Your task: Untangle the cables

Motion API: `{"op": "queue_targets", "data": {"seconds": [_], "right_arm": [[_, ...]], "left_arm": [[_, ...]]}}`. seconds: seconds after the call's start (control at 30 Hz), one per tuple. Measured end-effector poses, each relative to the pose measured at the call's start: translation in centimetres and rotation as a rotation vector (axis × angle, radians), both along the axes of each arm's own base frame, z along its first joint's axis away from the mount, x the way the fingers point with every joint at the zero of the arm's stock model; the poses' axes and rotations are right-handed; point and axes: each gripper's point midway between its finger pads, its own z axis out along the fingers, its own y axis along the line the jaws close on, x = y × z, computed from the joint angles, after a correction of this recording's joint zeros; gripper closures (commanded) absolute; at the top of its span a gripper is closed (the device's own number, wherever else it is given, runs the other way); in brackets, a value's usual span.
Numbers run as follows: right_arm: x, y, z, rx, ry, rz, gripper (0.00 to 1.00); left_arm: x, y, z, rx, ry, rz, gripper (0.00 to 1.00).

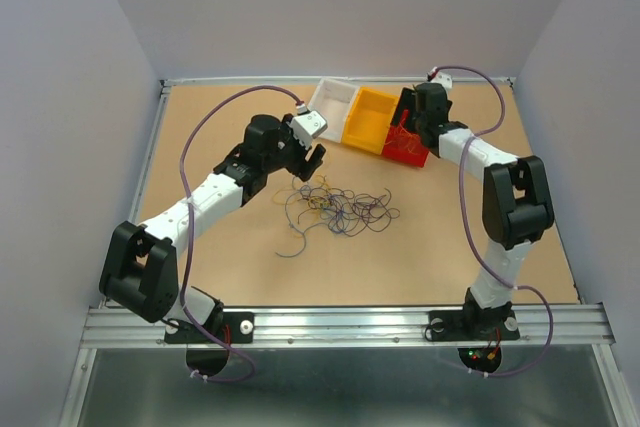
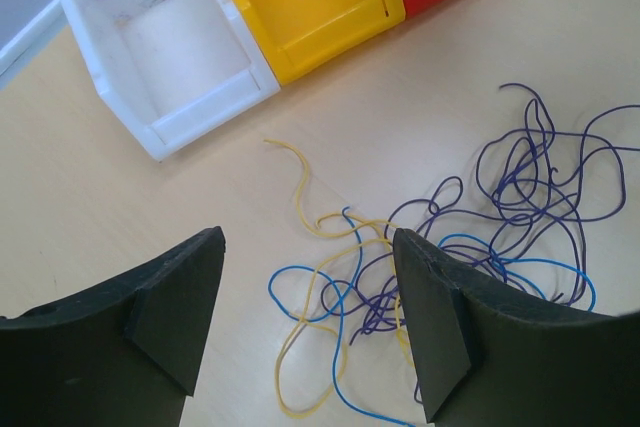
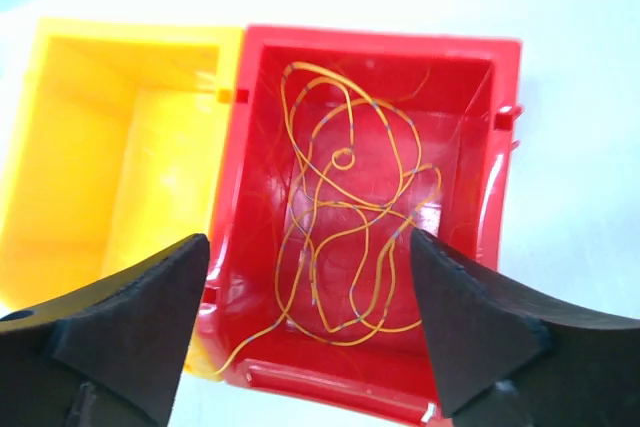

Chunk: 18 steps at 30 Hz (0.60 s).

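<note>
Many thin curly cables (image 1: 340, 209), blue, purple, yellow

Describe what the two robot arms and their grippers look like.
The left arm and right arm have white links and black joint housings, each trailing a thick lilac cable. The left gripper and right gripper have matte black, wedge-shaped fingers.

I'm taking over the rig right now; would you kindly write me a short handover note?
Left gripper: open, empty, above the tangle on the table.
Right gripper: open, empty, over the red bin.
Done: yellow-orange wires lie in the red bin.
Left: the tangle, blue, purple and some yellow, to be separated; white bin and yellow bin look empty.
</note>
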Motion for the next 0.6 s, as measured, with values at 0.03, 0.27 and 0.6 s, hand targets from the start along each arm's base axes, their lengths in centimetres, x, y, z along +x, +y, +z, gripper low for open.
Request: {"op": "queue_targets", "data": {"seconds": [0.03,0.27,0.6], "right_arm": [[0.0,0.0,0.6,0.001,-0.012,0.003,0.11],[-1.2,0.8,4.3,0.012,-0.075,0.032,0.23],[-9.8,5.4,4.1,0.072,-0.070,0.257,0.20]], "left_arm": [[-0.1,0.1,-0.2,0.014,0.000,-0.007,0.19],[-1.1,0.3,-1.2,0.084,-0.013,-0.082,0.20],[-5.6,-0.7,-5.0,0.216,0.005,-0.293,0.20]]}}
